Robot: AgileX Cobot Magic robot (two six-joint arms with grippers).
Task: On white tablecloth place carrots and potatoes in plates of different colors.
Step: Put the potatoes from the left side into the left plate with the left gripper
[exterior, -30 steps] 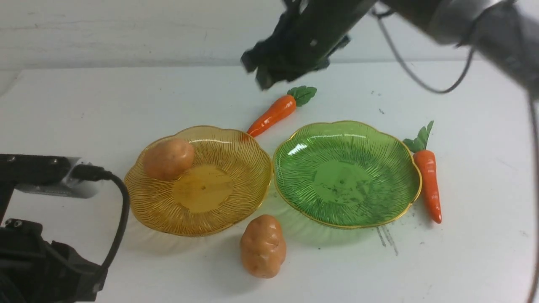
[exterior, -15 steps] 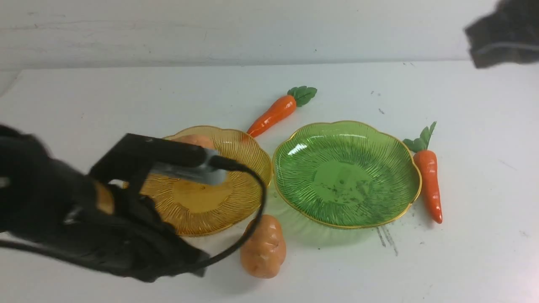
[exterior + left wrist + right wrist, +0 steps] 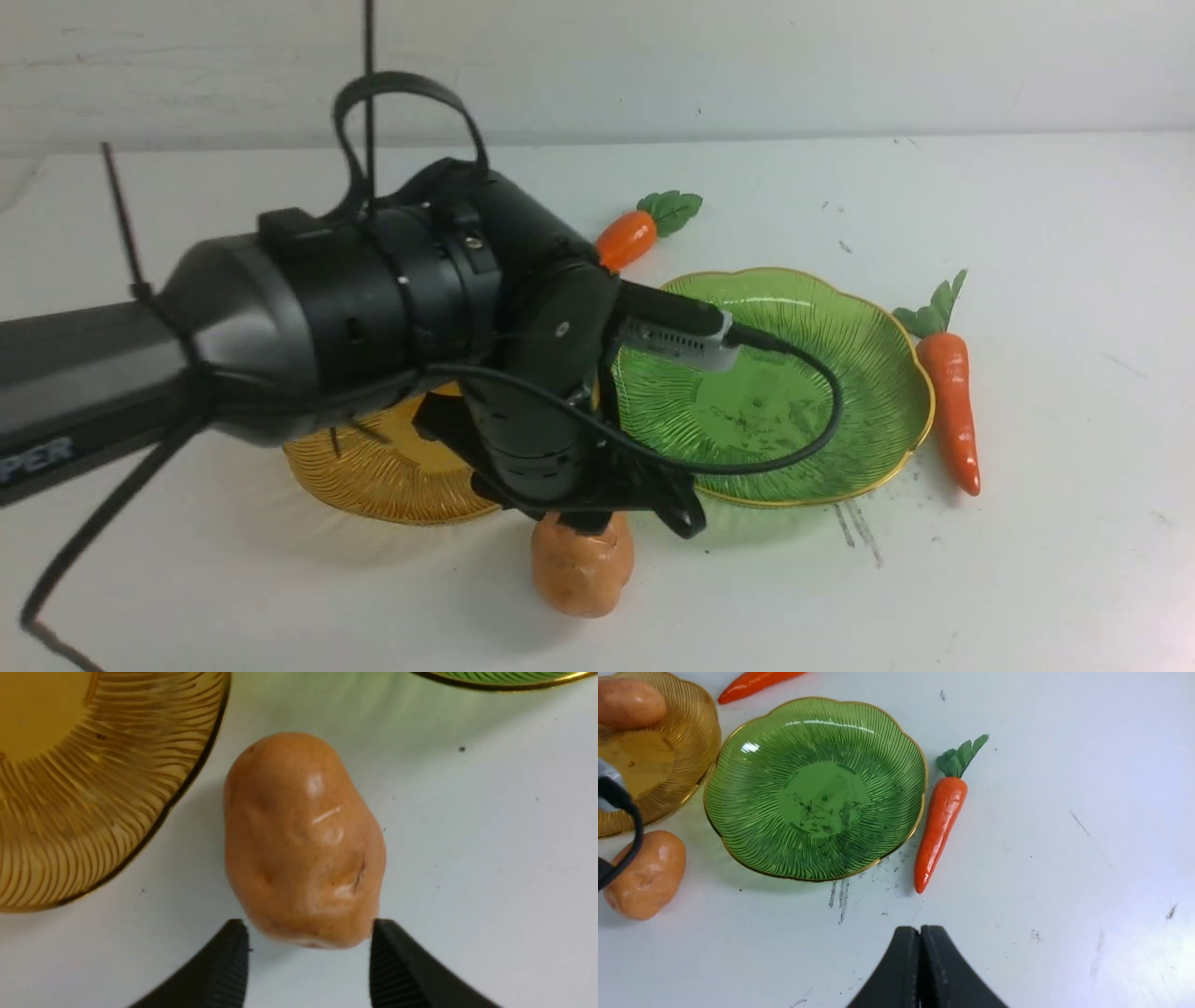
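Even, bright light washes the white tablecloth (image 3: 1055, 868), glaring near one corner of the right wrist view. Small highlights glint on the green plate (image 3: 817, 788). The left claw's fingertips (image 3: 308, 947) blur.

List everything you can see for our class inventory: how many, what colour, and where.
amber ribbed plastic plate: one, amber-yellow, left of the green plate
green ribbed plastic plate: one, green, on the tablecloth
lumpy oval potatoes: two, tan-orange, one in the amber plate, one on the cloth
tapered glossy carrots: two, orange with green tops, one beyond the plates, one right of the green
tablecloth: one, white, underneath
left gripper: one, black, open above the near potato
right gripper: one, black, shut
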